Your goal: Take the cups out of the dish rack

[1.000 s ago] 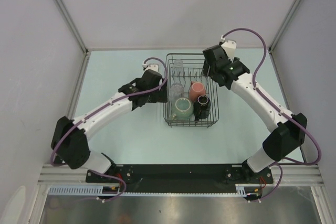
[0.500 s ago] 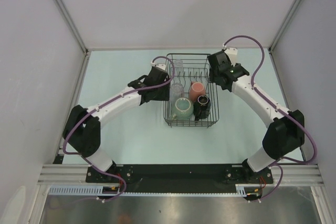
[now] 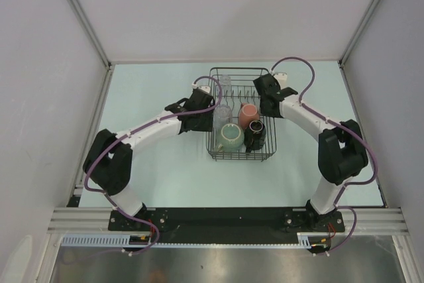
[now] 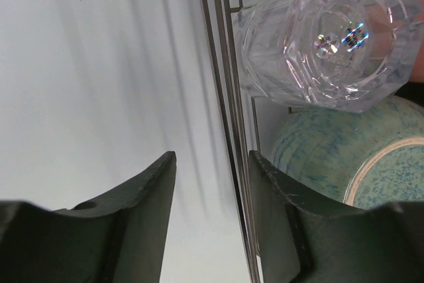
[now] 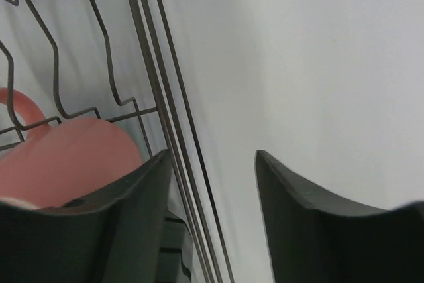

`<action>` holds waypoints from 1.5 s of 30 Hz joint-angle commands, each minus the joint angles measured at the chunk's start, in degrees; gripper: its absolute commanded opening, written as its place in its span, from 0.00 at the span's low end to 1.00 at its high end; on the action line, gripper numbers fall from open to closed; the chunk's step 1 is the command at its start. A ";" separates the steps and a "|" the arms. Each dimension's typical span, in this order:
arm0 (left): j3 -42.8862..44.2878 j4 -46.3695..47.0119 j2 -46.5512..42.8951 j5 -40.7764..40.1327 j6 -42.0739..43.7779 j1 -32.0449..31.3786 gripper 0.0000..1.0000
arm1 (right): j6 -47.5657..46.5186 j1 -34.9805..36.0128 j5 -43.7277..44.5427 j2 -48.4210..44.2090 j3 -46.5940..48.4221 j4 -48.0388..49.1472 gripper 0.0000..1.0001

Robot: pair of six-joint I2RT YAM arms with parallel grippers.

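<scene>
Rack (image 3: 240, 156) sits mid-counter (image 3: 159, 157) w/ pink cup (image 3: 249, 115), green mug (image 3: 231, 136), dark cup (image 3: 256, 132) & glass tumblers (image 3: 224, 114) all inside; L jaws gape astride its left rim wire by a tumbler, R jaws gape astride right rim wire by pink cup, both gripping nothing.

The dish rack (image 3: 242, 158) sits centrally on the worktop (image 3: 165, 170). Cups (image 3: 250, 116) stand inside it — a mug (image 3: 231, 137) near left, a tumbler (image 3: 222, 114) just behind it.

pale green table (image 3: 165, 170), dish rack (image 3: 242, 156) on it
</scene>
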 commanded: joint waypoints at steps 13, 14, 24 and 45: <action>-4.92 1.69 -3.15 1.25 -0.13 0.36 0.00 | 3.75 0.32 -3.85 -2.59 -7.68 4.28 0.00; -5.79 1.69 -3.77 1.25 -0.30 0.28 0.00 | 3.93 0.50 -3.85 -2.95 -8.91 4.45 0.00; -13.70 1.34 -12.03 2.30 -2.15 -0.42 0.00 | 6.74 4.01 -3.15 -6.20 -14.80 4.46 0.00; -25.31 -1.91 -25.56 3.00 -10.58 -12.03 0.00 | 19.13 17.64 1.86 -13.76 -23.15 -2.57 0.00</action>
